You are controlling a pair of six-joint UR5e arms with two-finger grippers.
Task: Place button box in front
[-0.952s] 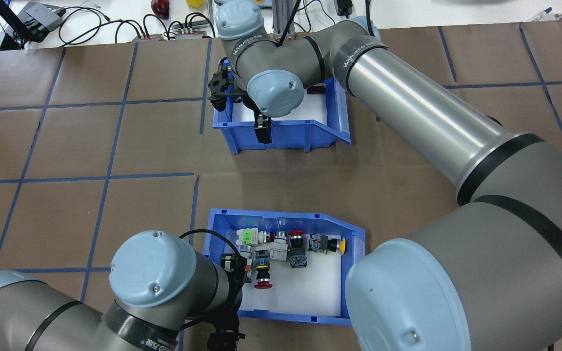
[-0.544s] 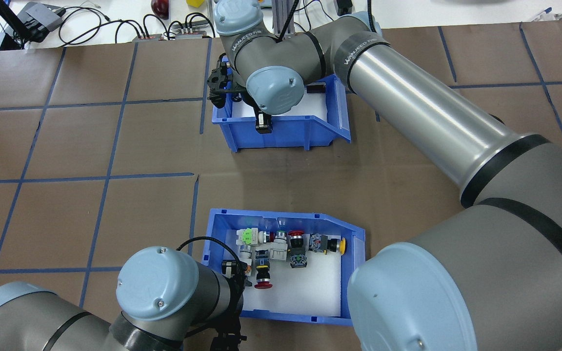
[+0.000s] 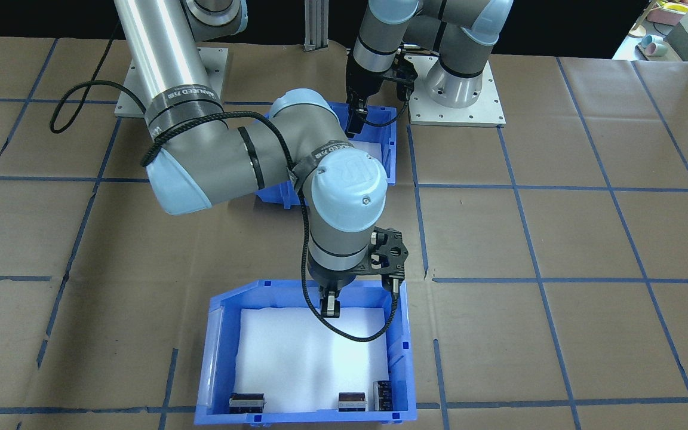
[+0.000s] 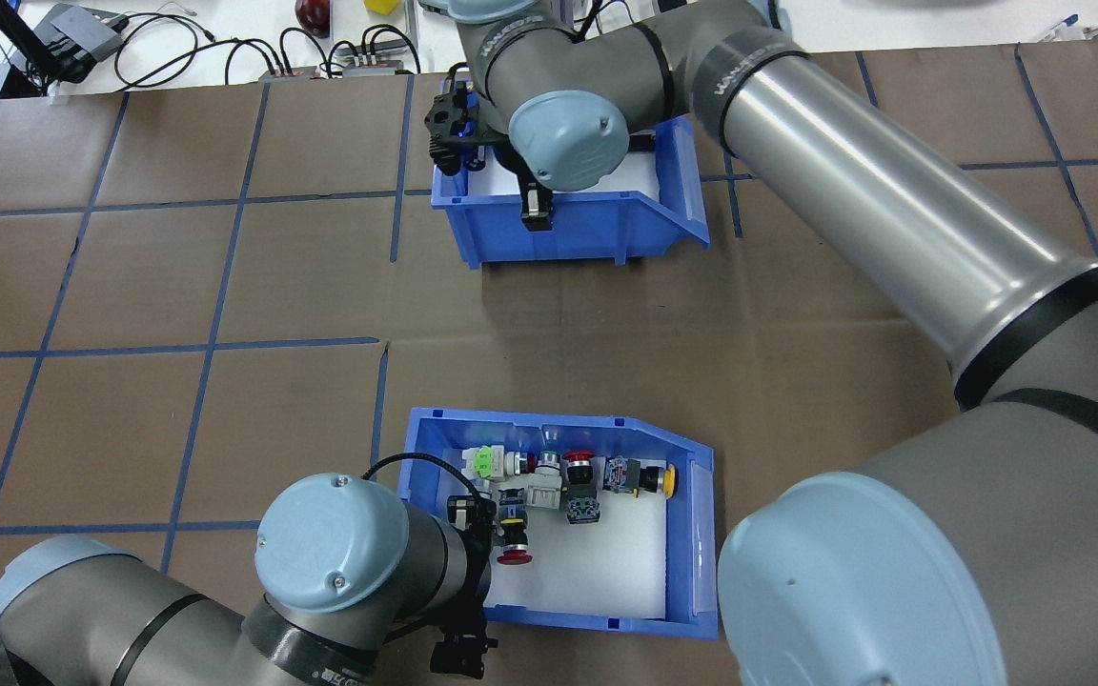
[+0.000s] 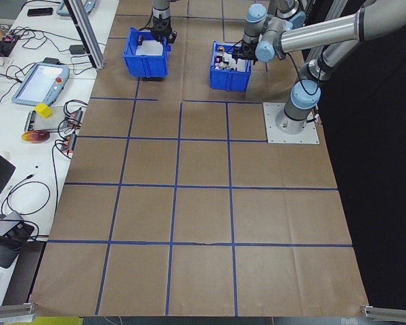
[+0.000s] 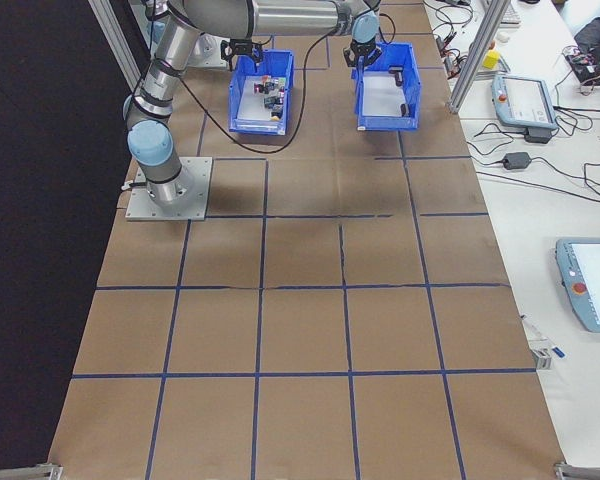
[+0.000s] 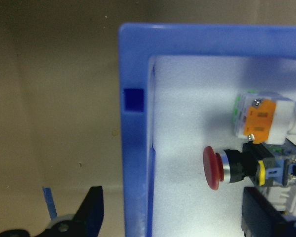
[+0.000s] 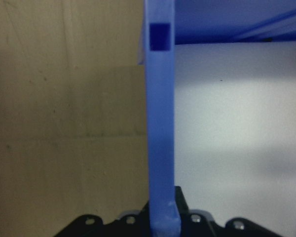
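Evidently the blue plastic button box with white foam liner (image 4: 549, 424) sits at 6 o'clock in the overhead view. Its long axis runs 9 to 3, with the sloped end pointing to 3. The same-looking blue bin of black parts (image 4: 568, 238) is held up at 12, and the right gripper (image 4: 535, 205) is clamped on its near wall. The left gripper (image 7: 172, 219) straddles the box's 6 o'clock wall, jaws apart. A one-sided lift could tip the box, rolling the red mushroom button (image 7: 214, 168) towards the cut-away.

A second blue bin (image 4: 568, 229) with small black parts is held above brown paper (image 4: 177, 286); cables (image 4: 225, 48) lie beyond.
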